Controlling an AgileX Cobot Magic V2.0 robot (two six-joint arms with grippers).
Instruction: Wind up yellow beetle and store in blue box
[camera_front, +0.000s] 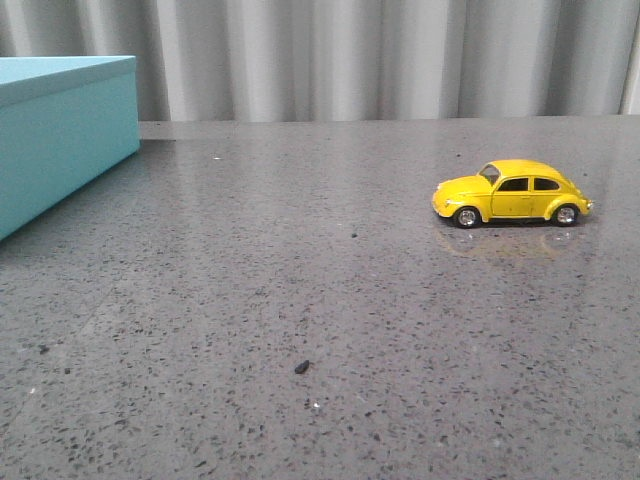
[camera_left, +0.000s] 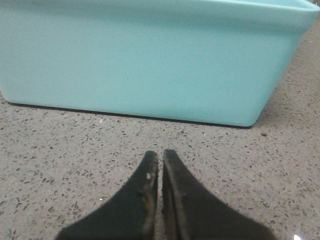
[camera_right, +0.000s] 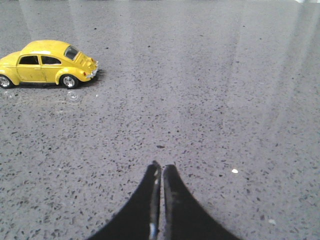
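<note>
The front view sits low over the grey speckled table (camera_front: 300, 330), facing forward toward a pleated curtain (camera_front: 350, 60), with the blue box (camera_front: 60, 130) at far left and the yellow beetle (camera_front: 512, 193) at right. The left wrist view looks along the left gripper (camera_left: 160, 155) from close above the table, straight at the box's side. The right wrist view, equally low behind the right gripper (camera_right: 159, 167), shares the beetle with the front view

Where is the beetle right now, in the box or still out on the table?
Out. The beetle stands on its wheels on the table, apart from the box, with neither gripper touching it.
</note>
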